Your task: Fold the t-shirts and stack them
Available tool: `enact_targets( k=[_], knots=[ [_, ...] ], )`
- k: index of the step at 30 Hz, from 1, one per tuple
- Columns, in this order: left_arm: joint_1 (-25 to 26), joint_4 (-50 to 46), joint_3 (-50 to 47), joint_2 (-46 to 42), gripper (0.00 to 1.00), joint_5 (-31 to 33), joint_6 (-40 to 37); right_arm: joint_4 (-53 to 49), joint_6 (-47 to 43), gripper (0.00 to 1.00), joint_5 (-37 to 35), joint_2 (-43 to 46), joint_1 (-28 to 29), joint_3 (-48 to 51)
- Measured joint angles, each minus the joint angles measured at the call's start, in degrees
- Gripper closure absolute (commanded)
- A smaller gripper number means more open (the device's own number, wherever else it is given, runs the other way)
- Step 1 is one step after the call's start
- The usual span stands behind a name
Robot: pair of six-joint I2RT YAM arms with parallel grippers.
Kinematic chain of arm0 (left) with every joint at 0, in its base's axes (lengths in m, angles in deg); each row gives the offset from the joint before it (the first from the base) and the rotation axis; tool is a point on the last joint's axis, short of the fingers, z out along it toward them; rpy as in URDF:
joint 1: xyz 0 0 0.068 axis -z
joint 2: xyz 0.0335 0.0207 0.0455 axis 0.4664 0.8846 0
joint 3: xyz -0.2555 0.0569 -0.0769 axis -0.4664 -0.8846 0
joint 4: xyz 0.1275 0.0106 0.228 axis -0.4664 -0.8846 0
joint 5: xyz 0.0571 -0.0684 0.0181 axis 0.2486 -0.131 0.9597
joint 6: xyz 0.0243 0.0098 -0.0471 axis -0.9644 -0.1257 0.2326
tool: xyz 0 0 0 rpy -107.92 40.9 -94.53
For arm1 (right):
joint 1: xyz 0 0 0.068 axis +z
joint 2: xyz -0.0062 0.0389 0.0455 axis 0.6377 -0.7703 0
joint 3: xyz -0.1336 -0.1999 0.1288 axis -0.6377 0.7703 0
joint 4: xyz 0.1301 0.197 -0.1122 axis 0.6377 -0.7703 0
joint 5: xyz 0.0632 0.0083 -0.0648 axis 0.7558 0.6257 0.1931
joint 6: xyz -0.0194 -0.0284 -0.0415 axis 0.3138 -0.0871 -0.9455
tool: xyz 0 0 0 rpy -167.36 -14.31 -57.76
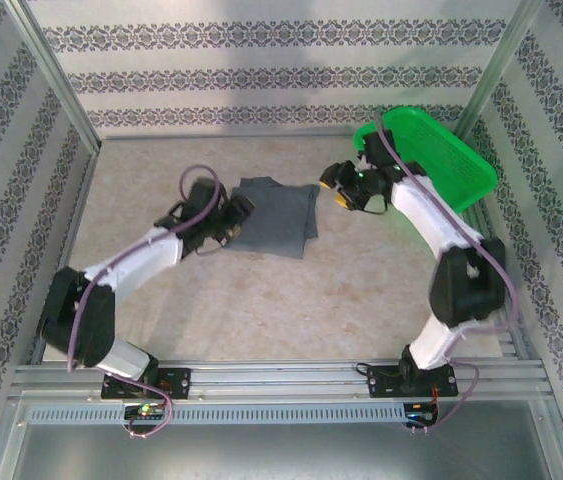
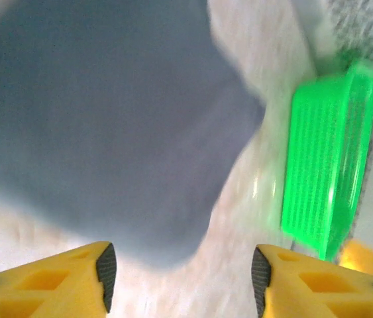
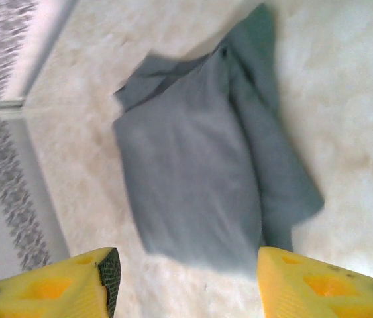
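**Top external: folded t-shirt [image 1: 276, 215] between two spread grippers**

Above the table [image 1: 261, 310], the left gripper [image 1: 231, 215] is over the left edge of the grey t-shirt. Its yellow fingers [image 2: 100, 271] stand apart with nothing between them, and the left wrist view shows the cloth just ahead of the tips. The t-shirt lies folded and flat near the table's middle, its right side layered unevenly. Just beside its upper right corner is the right gripper [image 1: 339, 190] — jaws likewise apart and empty. Farther right stands the green basket [image 1: 451, 160], tilted against the far corner.
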Motion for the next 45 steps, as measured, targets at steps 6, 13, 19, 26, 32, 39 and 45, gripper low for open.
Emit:
enact_targets(
  k=[6,13,19,26,32,39,45],
  knots=[
    [9.94,8.79,-9.6,3.5,0.32,6.58,11.78,7.3,0.79,0.4,2.19,17.7,4.09,20.13],
    [10.38,22.51,-5.16,18.58,0.4,11.54,19.5,6.86,2.6,0.41,2.38,26.97,5.16,29.53],
    [10.03,30.6,-1.01,26.75,0.98,13.51,23.85,6.43,4.09,0.41,2.32,30.88,5.16,31.41],
    [2.91,32.17,0.26,28.41,1.0,12.72,21.73,4.76,4.44,0.41,1.97,32.0,4.63,31.41],
    [-14.58,30.38,0.31,25.83,1.0,7.52,12.39,4.0,3.96,0.41,2.19,31.69,3.56,30.93],
    [-35.45,24.94,3.19,24.24,1.0,-3.93,-3.04,4.04,2.67,0.42,3.52,27.89,2.89,28.87],
    [-45.99,20.61,8.37,27.87,1.0,-10.14,-11.87,4.72,1.84,0.42,4.74,23.98,2.8,26.56]
  ],
)
